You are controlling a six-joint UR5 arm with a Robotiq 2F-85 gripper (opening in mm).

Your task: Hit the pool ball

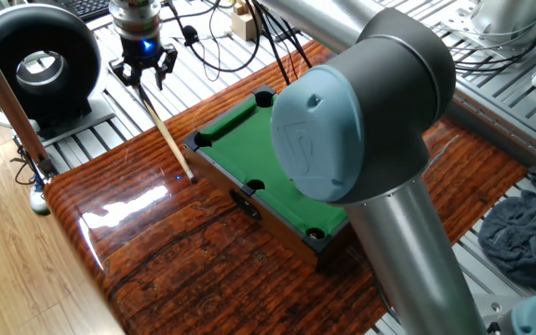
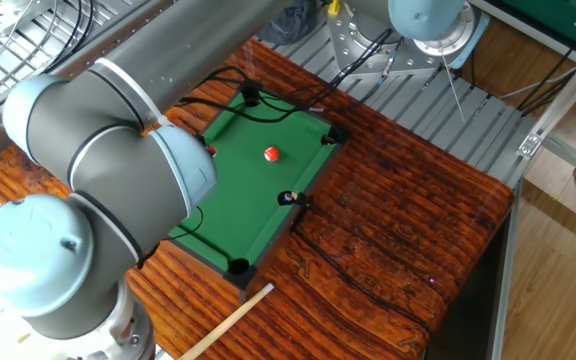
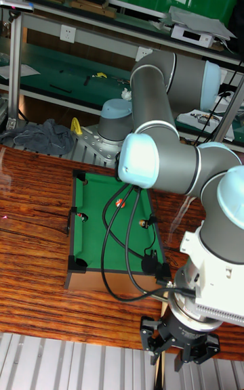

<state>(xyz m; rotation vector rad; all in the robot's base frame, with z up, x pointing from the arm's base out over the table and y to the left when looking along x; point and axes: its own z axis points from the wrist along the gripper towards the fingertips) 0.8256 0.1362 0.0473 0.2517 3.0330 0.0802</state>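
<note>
The pool ball [image 2: 271, 154] is small and orange-red. It lies on the green felt of the mini pool table [image 2: 230, 215], near its middle, and shows again as the pool ball [image 3: 120, 202] in the tall view. In one fixed view the arm's elbow hides it. My gripper [image 1: 142, 69] hangs beyond the table's far-left end, part open above a long wooden cue stick [image 1: 167, 130]. The cue slants down to a tip just short of the table's end wall [image 1: 214, 156]. The cue's tip end [image 2: 236, 314] also shows in the other fixed view.
A glossy wooden tabletop [image 1: 194, 251] carries the pool table. A black round fan [image 1: 35, 65] stands at the far left by metal rails. Black cables [image 3: 118, 248] trail across the felt. A grey cloth [image 1: 529, 233] lies at the right.
</note>
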